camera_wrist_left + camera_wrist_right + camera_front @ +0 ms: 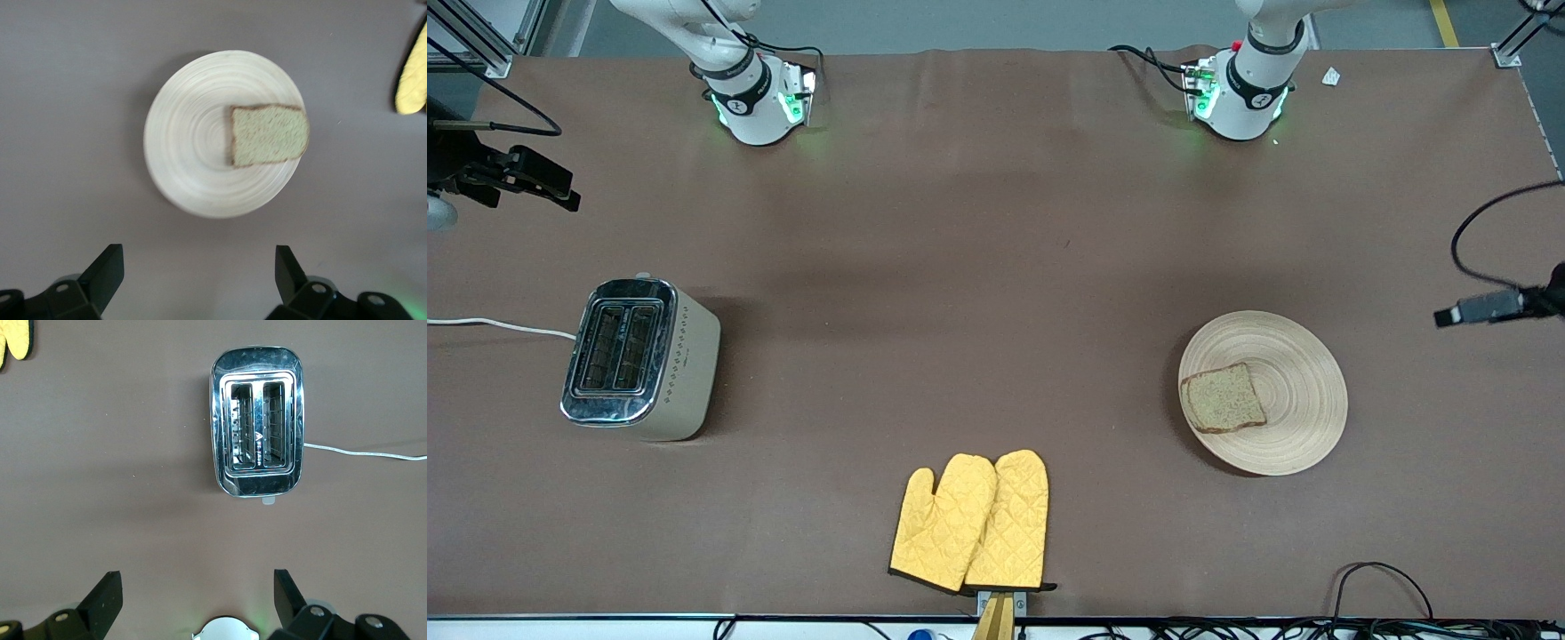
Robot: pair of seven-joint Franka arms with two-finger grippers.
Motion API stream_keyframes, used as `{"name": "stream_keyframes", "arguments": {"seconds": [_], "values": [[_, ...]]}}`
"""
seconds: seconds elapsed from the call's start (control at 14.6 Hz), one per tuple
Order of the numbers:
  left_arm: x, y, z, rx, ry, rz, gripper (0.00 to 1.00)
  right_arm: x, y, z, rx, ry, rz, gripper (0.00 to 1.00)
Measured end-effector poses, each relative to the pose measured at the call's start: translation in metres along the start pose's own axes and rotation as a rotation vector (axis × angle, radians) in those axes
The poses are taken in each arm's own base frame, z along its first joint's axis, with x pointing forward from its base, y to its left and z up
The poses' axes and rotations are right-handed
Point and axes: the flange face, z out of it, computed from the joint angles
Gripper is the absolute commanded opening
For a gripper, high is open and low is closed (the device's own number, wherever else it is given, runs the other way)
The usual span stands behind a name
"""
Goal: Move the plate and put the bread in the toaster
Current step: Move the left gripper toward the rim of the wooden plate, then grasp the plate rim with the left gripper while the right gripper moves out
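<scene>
You're at the start: nothing is gripped yet. The plate (1263, 392) sits at lower right of the front view, the toaster (640, 359) at mid-left (slots empty), the bread (1223, 398) on the plate's toaster-side edge. Left gripper (197, 267) and right gripper (197, 590) hover spread wide. Next, bring the left down onto the plate's rim.

Landmark: the mitts (971, 523) lay at the table (996, 267) edge nearest the front camera, midway along it.
Toaster (639, 358): farther from the camera than the mitts, toward the right arm's end.
Plate (1294, 427): farther than the mitts, toward the left arm's end.
Bread (1223, 398): on the plate, at its rim on the mitts' side.
Cord (498, 325): ran from the toaster away from the mitts.
</scene>
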Motion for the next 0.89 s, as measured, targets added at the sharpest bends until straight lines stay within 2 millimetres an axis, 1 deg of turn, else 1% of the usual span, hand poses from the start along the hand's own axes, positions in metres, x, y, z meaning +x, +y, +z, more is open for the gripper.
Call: {"name": "stream_keyframes", "arguments": {"seconds": [0.07, 0.21, 0.34, 0.41, 0.55, 0.75, 0.89], "values": [[0.015, -0.021, 0.024, -0.049, -0.001, 0.008, 1.0, 0.0, 0.0, 0.0, 0.0, 0.0, 0.0, 1.0], [0.039, -0.071, 0.074, -0.153, 0.007, 0.047, 1.0, 0.0, 0.0, 0.0, 0.0, -0.001, 0.0, 1.0], [0.052, -0.117, 0.122, -0.241, 0.018, 0.076, 1.0, 0.0, 0.0, 0.0, 0.0, -0.001, -0.001, 1.0], [0.056, -0.133, 0.141, -0.26, 0.022, 0.084, 0.98, 0.0, -0.001, 0.0, 0.0, -0.001, -0.001, 1.0], [0.06, -0.154, 0.168, -0.317, 0.038, 0.11, 0.9, 0.0, -0.001, 0.0, 0.0, -0.001, -0.001, 1.0], [0.061, -0.176, 0.2, -0.389, 0.054, 0.157, 0.81, 0.0, -0.001, 0.0, 0.0, -0.001, -0.002, 1.0], [0.061, -0.187, 0.219, -0.421, 0.057, 0.177, 0.75, 0.0, -0.002, 0.0, 0.0, -0.001, -0.004, 1.0]]}}
